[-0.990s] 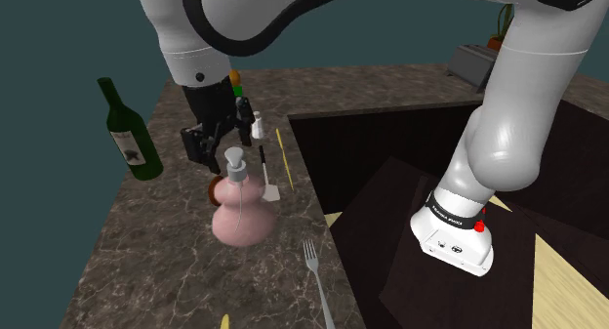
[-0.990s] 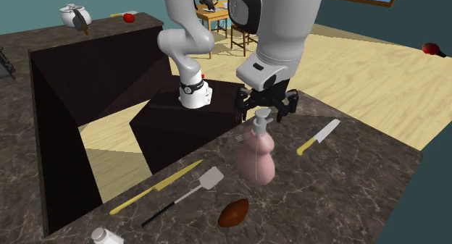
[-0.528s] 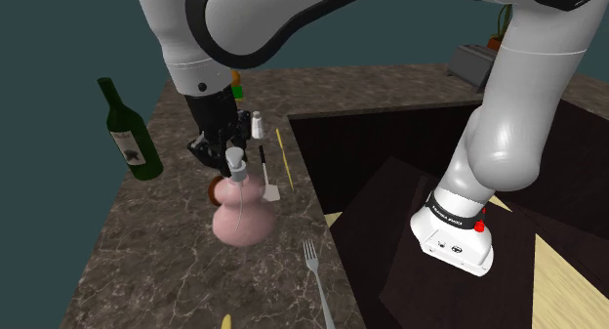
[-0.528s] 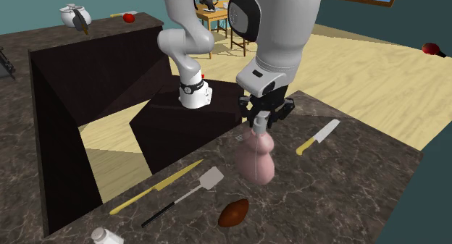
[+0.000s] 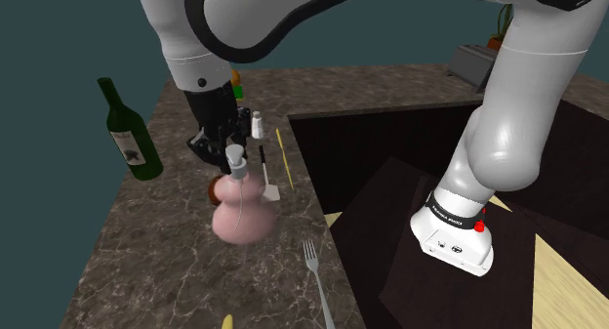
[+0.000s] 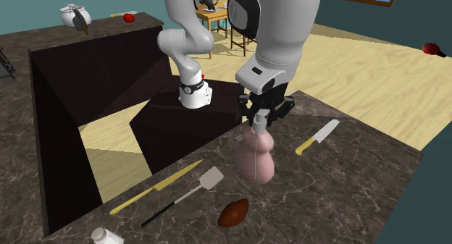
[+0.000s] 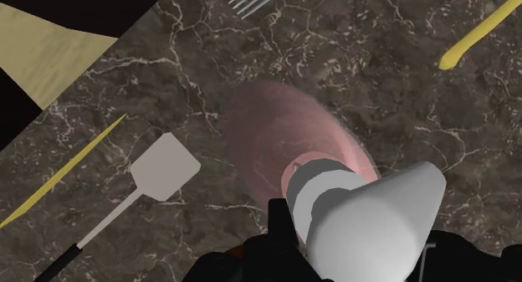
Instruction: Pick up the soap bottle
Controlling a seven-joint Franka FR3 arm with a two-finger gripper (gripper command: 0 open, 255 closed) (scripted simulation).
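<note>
1. We see the gripper (image 6: 262, 115) closed down narrowly on the white pump top of the soap bottle (image 6: 257, 157), clasping it from both sides.
2. The soap bottle is pink and gourd-shaped, upright over the dark marbled counter (image 6: 348, 192), directly under the gripper; we cannot tell whether its base touches the stone.
3. A spatula (image 6: 205, 182) and a brown oval thing (image 6: 234, 213) lie near it; a knife (image 6: 317, 137) lies further off.
4. In the shoulder view a fork (image 5: 314, 264) lies near it, and a green wine bottle (image 5: 129, 132) stands well apart.

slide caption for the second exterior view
Hand gripping the pump of the pink soap bottle, knife nearby on the counter
</note>
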